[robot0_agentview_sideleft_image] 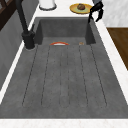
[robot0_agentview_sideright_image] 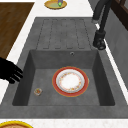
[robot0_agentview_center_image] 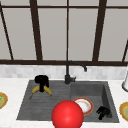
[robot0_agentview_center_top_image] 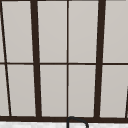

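My left hand [robot0_agentview_center_image: 41, 80] hovers over the sink's draining board [robot0_agentview_center_image: 37, 105], its fingers curled round the middle of a yellow banana [robot0_agentview_center_image: 35, 90] that hangs below it with both ends drooping. My right hand [robot0_agentview_center_image: 103, 111] floats at the front right corner of the basin with its fingers relaxed and pointing down, and it holds nothing. The left side view has this hand [robot0_agentview_sideleft_image: 96, 11] at the far end of the basin, and the right side view has it [robot0_agentview_sideright_image: 10, 71] at the basin's front rim. A white plate with a red rim [robot0_agentview_center_image: 83, 105] [robot0_agentview_sideright_image: 70, 81] lies on the basin floor.
A large red ball [robot0_agentview_center_image: 67, 115] sits at the front middle, covering part of the plate. The black faucet [robot0_agentview_center_image: 68, 72] [robot0_agentview_sideright_image: 100, 30] stands behind the sink. Yellow plates [robot0_agentview_center_image: 2, 100] [robot0_agentview_center_image: 124, 110] lie on both counters. A white container [robot0_agentview_center_image: 125, 83] stands at the right. A small round object [robot0_agentview_sideright_image: 38, 91] lies in the basin.
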Action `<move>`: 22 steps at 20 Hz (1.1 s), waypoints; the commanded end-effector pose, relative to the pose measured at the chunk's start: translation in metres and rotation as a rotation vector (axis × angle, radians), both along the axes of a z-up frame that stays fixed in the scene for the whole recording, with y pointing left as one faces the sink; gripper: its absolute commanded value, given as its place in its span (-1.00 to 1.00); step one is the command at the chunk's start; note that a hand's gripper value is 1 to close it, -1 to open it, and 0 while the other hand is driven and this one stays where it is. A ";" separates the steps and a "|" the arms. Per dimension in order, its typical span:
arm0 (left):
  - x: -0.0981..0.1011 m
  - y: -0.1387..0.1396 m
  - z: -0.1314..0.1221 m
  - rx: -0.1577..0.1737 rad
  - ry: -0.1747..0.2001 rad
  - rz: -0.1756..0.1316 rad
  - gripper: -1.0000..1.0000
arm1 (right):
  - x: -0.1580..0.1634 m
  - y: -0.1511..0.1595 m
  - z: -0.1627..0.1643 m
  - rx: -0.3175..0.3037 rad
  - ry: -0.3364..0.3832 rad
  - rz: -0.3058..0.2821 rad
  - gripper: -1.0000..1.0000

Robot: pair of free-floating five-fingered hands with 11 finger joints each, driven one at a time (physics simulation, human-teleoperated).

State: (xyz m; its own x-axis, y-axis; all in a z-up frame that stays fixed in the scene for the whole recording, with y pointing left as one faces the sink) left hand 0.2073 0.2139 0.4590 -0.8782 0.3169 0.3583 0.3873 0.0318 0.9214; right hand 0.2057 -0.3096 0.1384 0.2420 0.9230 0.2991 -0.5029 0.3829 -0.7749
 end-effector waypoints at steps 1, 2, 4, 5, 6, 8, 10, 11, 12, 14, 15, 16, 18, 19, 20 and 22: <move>0.000 -0.025 0.014 0.000 0.000 -0.042 1.00 | 0.000 0.000 0.000 0.000 0.000 0.000 0.00; 0.000 -0.032 0.017 0.000 0.000 -0.041 1.00 | 0.000 0.000 0.000 0.000 0.000 0.000 0.00; 0.000 -0.045 0.023 0.002 0.001 -0.037 1.00 | 0.000 0.000 0.000 0.000 0.000 0.000 0.00; 0.000 -0.052 0.026 0.003 0.001 -0.035 1.00 | 0.000 0.000 0.000 0.000 0.000 0.000 0.00; 0.000 -0.058 0.027 0.007 0.001 -0.032 1.00 | 0.000 0.000 0.000 0.000 0.000 0.000 0.00; 0.000 -0.072 0.030 0.010 -0.001 -0.027 1.00 | 0.000 0.000 0.000 0.000 0.000 0.000 0.00; 0.000 -0.086 0.030 0.015 0.001 -0.021 1.00 | 0.000 0.000 0.000 0.000 0.000 0.000 0.00; 0.000 -0.094 0.029 0.015 0.001 -0.017 1.00 | 0.000 0.000 0.000 0.000 0.000 0.000 0.00; 0.000 -0.101 0.029 0.013 -0.001 -0.017 1.00 | 0.000 0.000 0.000 0.000 0.000 0.000 0.00; 0.000 -0.115 0.029 0.013 -0.001 -0.019 1.00 | 0.000 0.000 0.000 0.000 0.000 0.000 0.00; 0.000 -0.123 0.030 0.013 0.000 -0.019 1.00 | 0.000 0.000 0.000 0.000 0.000 0.000 0.00; 0.000 -0.130 0.029 0.015 0.002 -0.018 1.00 | 0.000 0.000 0.000 0.000 0.000 0.000 0.00; 0.000 -0.145 0.028 0.015 0.002 -0.017 1.00 | 0.000 0.000 0.000 0.000 0.000 0.000 0.00; 0.005 -0.151 0.023 0.039 0.002 -0.001 1.00 | 0.000 0.000 0.000 0.000 0.000 0.000 0.00; 0.001 -0.161 0.027 0.029 0.002 -0.001 1.00 | 0.000 0.000 0.000 0.000 0.000 0.000 0.00; 0.004 -0.176 0.024 0.032 0.002 0.000 1.00 | 0.000 0.000 0.000 0.000 0.000 0.000 0.00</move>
State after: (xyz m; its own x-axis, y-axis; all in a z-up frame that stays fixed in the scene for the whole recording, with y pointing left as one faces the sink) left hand 0.2092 0.0599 0.4841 -0.8774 0.3148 0.3620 0.3894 0.0268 0.9207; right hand 0.2057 -0.3096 0.1384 0.2420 0.9230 0.2991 -0.5029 0.3829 -0.7749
